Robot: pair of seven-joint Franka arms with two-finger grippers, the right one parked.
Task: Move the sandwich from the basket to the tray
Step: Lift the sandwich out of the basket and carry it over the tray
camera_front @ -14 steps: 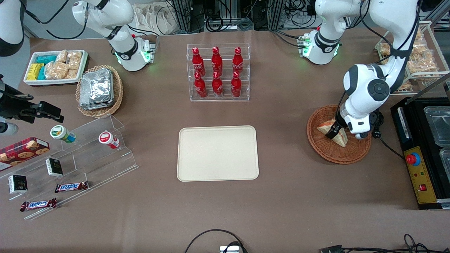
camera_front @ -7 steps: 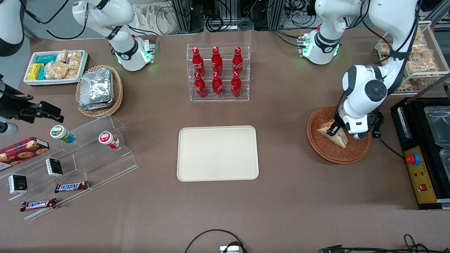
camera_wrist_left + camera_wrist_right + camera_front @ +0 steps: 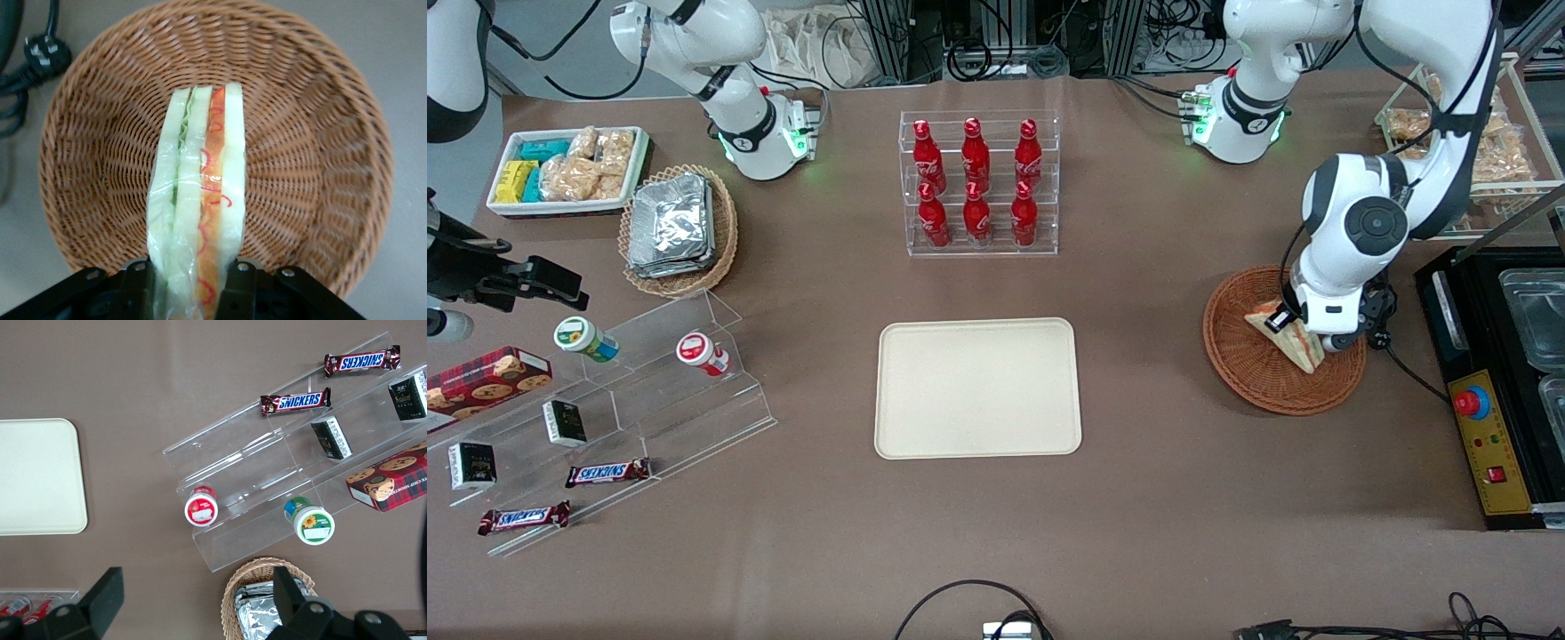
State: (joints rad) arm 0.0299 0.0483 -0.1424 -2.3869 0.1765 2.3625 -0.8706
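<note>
The sandwich (image 3: pixel 1288 335) is a wrapped white-bread wedge with green and red-orange filling along its edge (image 3: pixel 200 200). It hangs just above the floor of the reddish-brown wicker basket (image 3: pixel 1249 373), near the working arm's end of the table. My gripper (image 3: pixel 1294 324) is shut on the sandwich, one black finger pressed against each bread face (image 3: pixel 190 293). In the wrist view the basket (image 3: pixel 313 147) rings the sandwich on every side. The cream tray (image 3: pixel 977 388) lies flat at the table's middle, also seen from the parked wrist as a tray (image 3: pixel 37 477) with nothing on it.
A clear rack of red bottles (image 3: pixel 978 182) stands farther from the front camera than the tray. A black appliance (image 3: pixel 1494 382) sits beside the basket. A tan basket of foil packs (image 3: pixel 679 229), a white snack bin (image 3: pixel 567 169) and acrylic steps (image 3: pixel 605 409) lie toward the parked arm's end.
My gripper has closed on the sandwich and risen slightly, shifting a little toward the working arm's end; the wedge has tipped and lifted with it inside the basket.
</note>
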